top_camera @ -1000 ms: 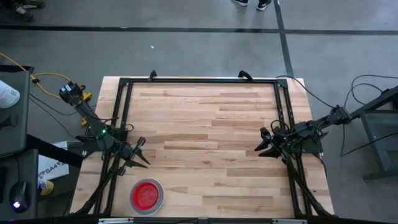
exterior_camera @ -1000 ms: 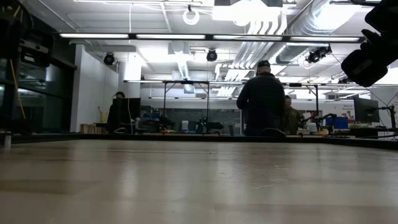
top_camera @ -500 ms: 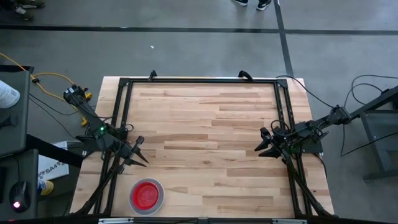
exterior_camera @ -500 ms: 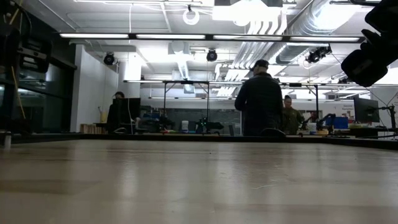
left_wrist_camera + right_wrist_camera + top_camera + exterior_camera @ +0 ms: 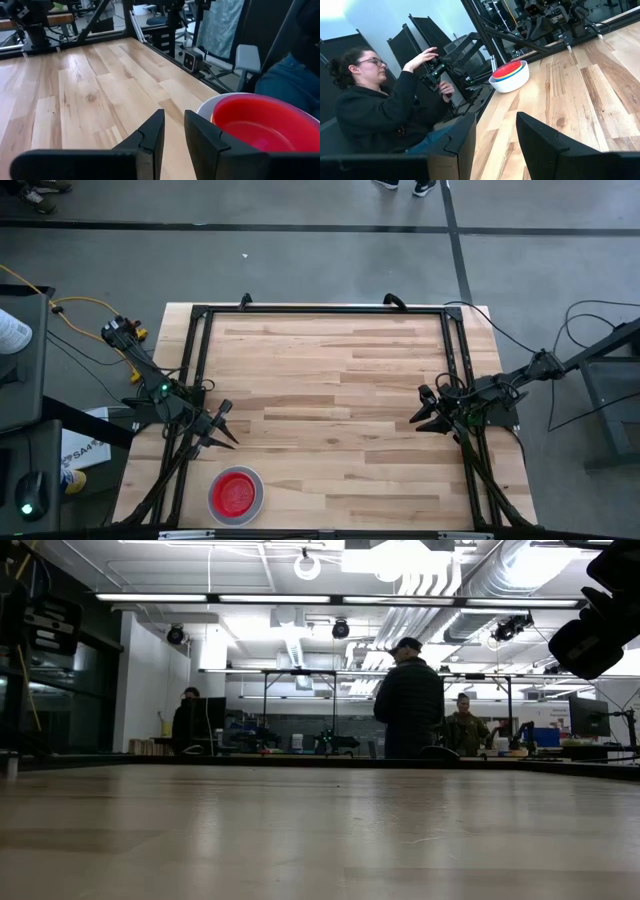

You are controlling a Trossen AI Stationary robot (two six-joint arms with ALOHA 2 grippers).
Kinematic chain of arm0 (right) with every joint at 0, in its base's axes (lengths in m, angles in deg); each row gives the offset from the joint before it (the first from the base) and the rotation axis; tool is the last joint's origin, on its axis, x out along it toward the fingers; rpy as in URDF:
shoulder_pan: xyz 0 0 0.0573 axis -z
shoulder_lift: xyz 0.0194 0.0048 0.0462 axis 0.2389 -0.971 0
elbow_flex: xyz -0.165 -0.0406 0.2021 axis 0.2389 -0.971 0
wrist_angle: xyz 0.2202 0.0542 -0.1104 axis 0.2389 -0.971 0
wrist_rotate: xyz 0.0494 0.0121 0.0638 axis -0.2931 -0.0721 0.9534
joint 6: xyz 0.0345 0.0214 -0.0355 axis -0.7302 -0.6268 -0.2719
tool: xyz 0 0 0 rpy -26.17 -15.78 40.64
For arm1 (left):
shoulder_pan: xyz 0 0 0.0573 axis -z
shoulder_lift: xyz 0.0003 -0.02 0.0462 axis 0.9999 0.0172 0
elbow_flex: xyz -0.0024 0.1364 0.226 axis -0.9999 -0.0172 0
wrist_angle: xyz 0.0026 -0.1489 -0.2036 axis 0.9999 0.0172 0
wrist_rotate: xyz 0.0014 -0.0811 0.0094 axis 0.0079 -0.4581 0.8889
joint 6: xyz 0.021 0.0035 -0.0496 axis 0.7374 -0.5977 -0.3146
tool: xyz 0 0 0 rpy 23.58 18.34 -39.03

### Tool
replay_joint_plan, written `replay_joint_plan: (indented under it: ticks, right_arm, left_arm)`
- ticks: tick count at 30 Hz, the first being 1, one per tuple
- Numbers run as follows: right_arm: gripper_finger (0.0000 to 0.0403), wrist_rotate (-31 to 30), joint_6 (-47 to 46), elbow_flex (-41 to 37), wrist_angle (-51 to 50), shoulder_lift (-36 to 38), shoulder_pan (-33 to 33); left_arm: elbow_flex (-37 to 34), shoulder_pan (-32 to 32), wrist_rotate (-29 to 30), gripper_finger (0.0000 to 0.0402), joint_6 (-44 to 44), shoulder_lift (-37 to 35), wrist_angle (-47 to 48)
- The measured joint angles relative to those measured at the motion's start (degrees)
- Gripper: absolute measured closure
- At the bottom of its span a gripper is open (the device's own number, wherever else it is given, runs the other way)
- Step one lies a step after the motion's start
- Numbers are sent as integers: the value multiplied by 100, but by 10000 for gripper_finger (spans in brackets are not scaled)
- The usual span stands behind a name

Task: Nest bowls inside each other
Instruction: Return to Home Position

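the large white round plastic bowl [image 5: 510, 84], with the smaller red-pink plastic bowl [image 5: 235, 494] nested uppermost, is set on the wooden bench [image 5: 330, 380] at its left-arm corner, near but apart from the empty left pincer [image 5: 228, 427], whose fingers are narrowly parted. the stack is stood upright, mouths up; being round, no long axis is shown. the right pincer [image 5: 420, 408] is held parted and empty at the bench's right side.

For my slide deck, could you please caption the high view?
Nested bowls, red-pink on top, sit near the left claw; right claw waits across the table, both open and empty.
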State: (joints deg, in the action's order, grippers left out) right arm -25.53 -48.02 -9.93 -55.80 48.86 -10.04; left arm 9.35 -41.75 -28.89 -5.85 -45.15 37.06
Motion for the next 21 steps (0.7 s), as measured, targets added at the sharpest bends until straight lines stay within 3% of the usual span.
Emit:
replay_joint_plan:
  ticks: [8,10,13,15,21]
  right_arm:
    - [268,-2,-1,0,2,1,0]
    - [268,-2,-2,0,2,0,0]
    - [268,-2,-1,2,2,0,0]
    - [268,0,0,0,2,0,0]
    - [268,-1,0,0,2,0,0]
  left_arm:
    - [0,-1,-237,327,243,-3,6]
    - [-2,-1,-719,327,230,-3,73]
    - [-2,1,-1988,327,135,1,265]
    - [-2,7,-2348,327,140,25,167]
    - [-2,1,-1908,327,145,23,241]
